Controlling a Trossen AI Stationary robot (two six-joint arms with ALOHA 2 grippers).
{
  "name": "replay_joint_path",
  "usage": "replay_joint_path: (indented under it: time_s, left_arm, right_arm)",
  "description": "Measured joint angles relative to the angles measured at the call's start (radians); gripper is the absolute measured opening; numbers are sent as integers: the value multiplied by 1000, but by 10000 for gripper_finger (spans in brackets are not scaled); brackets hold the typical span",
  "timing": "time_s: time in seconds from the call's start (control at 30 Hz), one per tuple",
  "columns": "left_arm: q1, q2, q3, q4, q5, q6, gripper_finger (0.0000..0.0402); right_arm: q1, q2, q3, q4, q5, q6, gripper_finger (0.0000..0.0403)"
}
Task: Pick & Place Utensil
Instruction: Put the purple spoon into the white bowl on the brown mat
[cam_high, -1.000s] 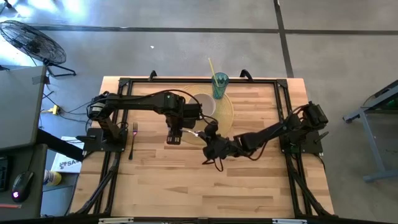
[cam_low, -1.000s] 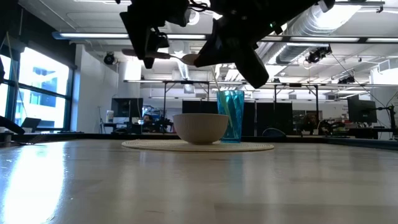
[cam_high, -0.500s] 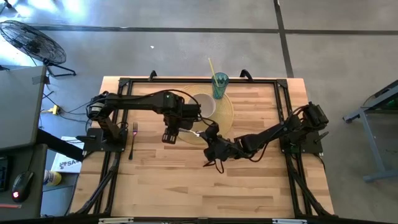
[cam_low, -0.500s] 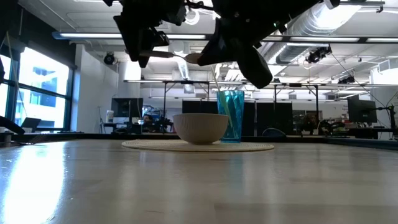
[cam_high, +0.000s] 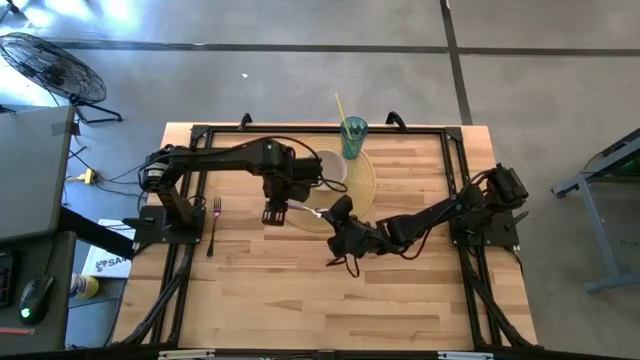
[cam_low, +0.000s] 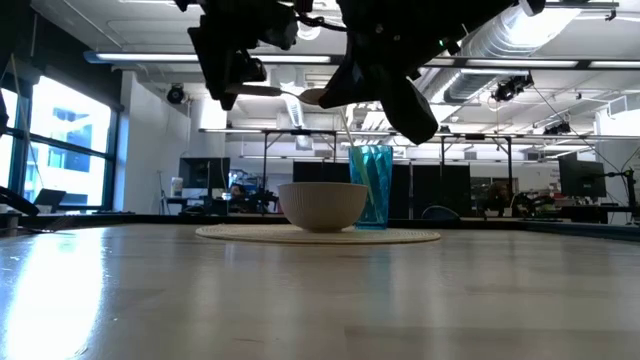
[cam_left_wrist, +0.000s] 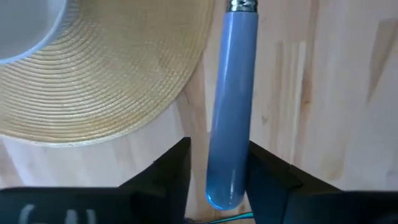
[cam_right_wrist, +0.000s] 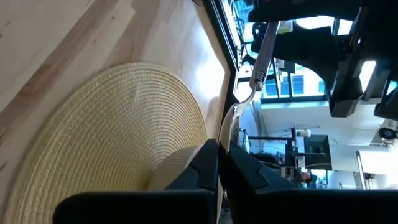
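A spoon (cam_low: 275, 91) with a pale blue handle (cam_left_wrist: 230, 93) and a metal bowl end hangs level in the air above the table, near the placemat's edge. My right gripper (cam_high: 333, 212) is shut on its metal end. My left gripper (cam_high: 275, 213) is open at the other end. Its fingers (cam_left_wrist: 177, 165) stand on either side of the handle's free end (cam_left_wrist: 224, 196). The handle lies close against one finger, with a gap to the other. Whether it touches cannot be told. My right gripper (cam_right_wrist: 219, 146) pinches the spoon's metal end (cam_right_wrist: 233, 118) between its two fingers, level, from the table's right side. The fingers hide the exact place. The spoon is lifted clear and lies roughly level, its blue handle (cam_right_wrist: 264, 50) pointing toward my left gripper.
A white bowl (cam_low: 322, 206) and a teal cup (cam_high: 353, 137) with a straw stand on a round woven placemat (cam_high: 362, 180) toward the far edge. A fork (cam_high: 213, 225) lies on the table near the left arm's base. Bare wood spreads across the near half.
My left gripper has drawn back a little toward the table's left and then toward the far edge, so more of the spoon's handle shows between the two grippers. The spoon and my right gripper have stayed where they were.
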Motion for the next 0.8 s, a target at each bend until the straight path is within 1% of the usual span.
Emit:
replay_joint_path:
  time_s: [0.17, 0.33, 0.4, 0.53, 0.63, 0.7, 0.8]
  left_arm:
    - [3, 0, 0, 1, 32, 32, 72]
    - [2, 0, 0, -1, 30, 34, 69]
    - [1, 0, 0, -2, 27, 35, 69]
    - [2, 0, 0, 4, 21, 34, 69]
    - [11, 0, 0, -13, -25, 35, 69]
    - [28, 0, 0, -34, -40, 35, 69]
    - [75, 0, 4, -33, -44, 34, 69]
  right_arm:
    - [-1, 0, 0, 0, -2, 1, 6]
    - [-1, 0, 0, 0, -23, 19, 4]
    - [-1, 0, 0, 1, -28, 49, 13]
    - [1, 0, 0, -8, 9, 72, 57]
    - [19, -1, 0, -10, 92, 70, 99]
    - [38, -8, 0, -41, 159, 73, 125]
    - [67, -45, -1, -123, 213, 142, 161]
